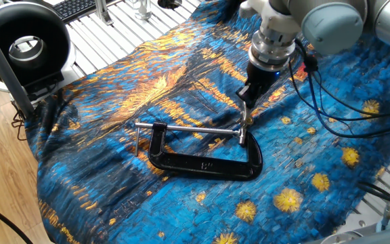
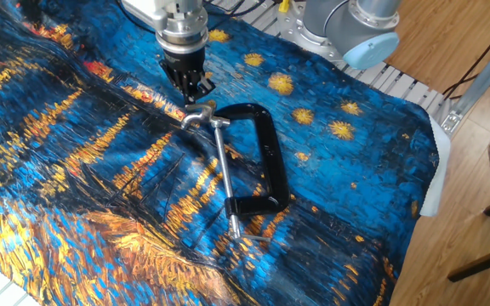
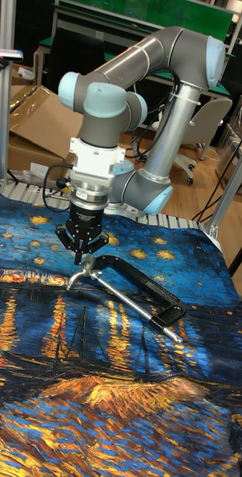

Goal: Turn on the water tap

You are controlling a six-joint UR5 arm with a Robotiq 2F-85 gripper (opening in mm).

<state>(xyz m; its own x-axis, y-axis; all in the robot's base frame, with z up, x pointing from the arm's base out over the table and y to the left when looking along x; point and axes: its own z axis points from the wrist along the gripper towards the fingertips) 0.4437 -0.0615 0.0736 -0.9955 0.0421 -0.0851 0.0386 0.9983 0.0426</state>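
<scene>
The water tap (image 1: 246, 120) is a short curved silver fitting with a brass hub, at the jaw end of a black C-clamp (image 1: 205, 163) that lies flat on the blue painted cloth. The water tap (image 2: 198, 114) also shows in the other fixed view, and the water tap (image 3: 80, 275) in the tall view. My gripper (image 1: 245, 102) hangs tip-down just above the tap's far end, fingers drawn together with nothing between them. The gripper (image 2: 194, 90) and the gripper (image 3: 83, 256) stand a little clear of the handle.
A black round fan-like device (image 1: 22, 44) stands at the table's left corner beside a dark post. Cables (image 1: 330, 102) trail from the wrist over the cloth. The cloth (image 2: 75, 170) is wrinkled near the clamp. The arm's base (image 2: 347, 25) is at the far edge.
</scene>
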